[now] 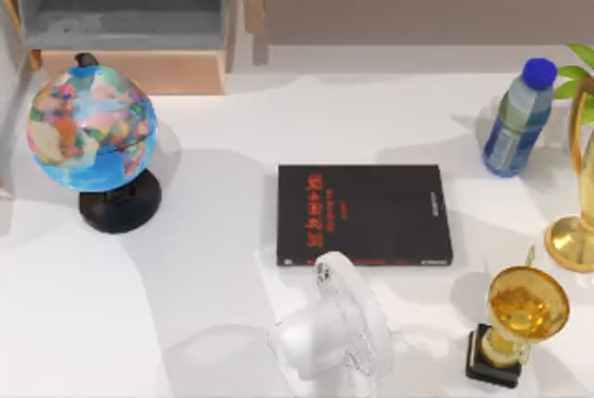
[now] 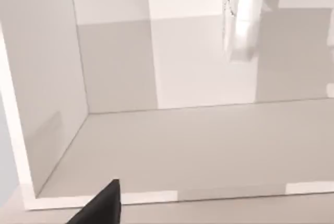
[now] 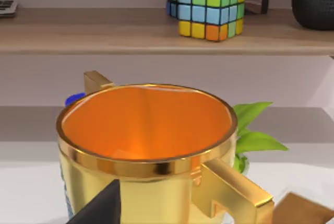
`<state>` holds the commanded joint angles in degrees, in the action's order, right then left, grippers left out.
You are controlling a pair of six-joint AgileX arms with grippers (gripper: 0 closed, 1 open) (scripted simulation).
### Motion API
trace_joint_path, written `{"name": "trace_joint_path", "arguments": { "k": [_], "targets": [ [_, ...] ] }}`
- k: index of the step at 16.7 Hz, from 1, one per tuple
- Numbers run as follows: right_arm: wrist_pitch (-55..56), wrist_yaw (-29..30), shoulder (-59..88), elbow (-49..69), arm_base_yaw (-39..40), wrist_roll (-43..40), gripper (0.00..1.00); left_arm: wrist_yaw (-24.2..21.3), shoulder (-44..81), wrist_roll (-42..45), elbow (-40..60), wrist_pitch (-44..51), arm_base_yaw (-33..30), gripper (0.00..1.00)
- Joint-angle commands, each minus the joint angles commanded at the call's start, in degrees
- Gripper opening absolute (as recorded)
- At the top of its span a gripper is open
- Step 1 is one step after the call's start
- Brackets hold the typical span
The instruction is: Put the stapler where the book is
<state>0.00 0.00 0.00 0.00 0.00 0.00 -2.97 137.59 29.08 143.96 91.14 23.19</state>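
Note:
The book lies flat at the middle of the white table. It is black, with red lettering on its cover and a thin red line along its near edge. The stapler is out of view. A dark part of my left gripper juts in at the edge of the left wrist view, over pale grey and white surfaces. In the right wrist view a dark part of my right gripper sits close in front of a golden trophy cup.
A translucent white fan stands just in front of the book. A globe is at the left and a water bottle at the back right. Two gold trophies stand at the right. A shelf carries a colour cube.

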Motion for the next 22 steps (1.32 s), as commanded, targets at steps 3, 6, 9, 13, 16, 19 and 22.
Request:
{"name": "trace_joint_path", "arguments": {
  "k": [3, 6, 9, 13, 16, 19, 22],
  "targets": [
    [0.0, 0.0, 0.0, 0.0, 0.0, 0.0, 1.00, 0.1, 1.9, -1.6, -2.1, -4.4, -1.7, 1.00],
    [0.0, 0.0, 0.0, 0.0, 0.0, 0.0, 1.00, 0.2, 8.6, -3.1, -3.1, -11.8, -3.3, 1.00],
    [0.0, 0.0, 0.0, 0.0, 0.0, 0.0, 1.00, 0.3, 14.0, -4.1, -3.0, -16.9, -4.1, 1.00],
    [0.0, 0.0, 0.0, 0.0, 0.0, 0.0, 1.00, 0.3, 14.7, -4.3, -2.9, -17.6, -4.4, 1.00],
    [0.0, 0.0, 0.0, 0.0, 0.0, 0.0, 1.00, 0.3, 14.7, -4.3, -2.9, -17.6, -4.4, 0.85],
    [0.0, 0.0, 0.0, 0.0, 0.0, 0.0, 1.00, 0.3, 14.7, -4.3, -2.9, -17.6, -4.4, 0.62],
    [0.0, 0.0, 0.0, 0.0, 0.0, 0.0, 1.00, 0.3, 14.7, -4.3, -2.9, -17.6, -4.4, 0.40]
  ]
}}
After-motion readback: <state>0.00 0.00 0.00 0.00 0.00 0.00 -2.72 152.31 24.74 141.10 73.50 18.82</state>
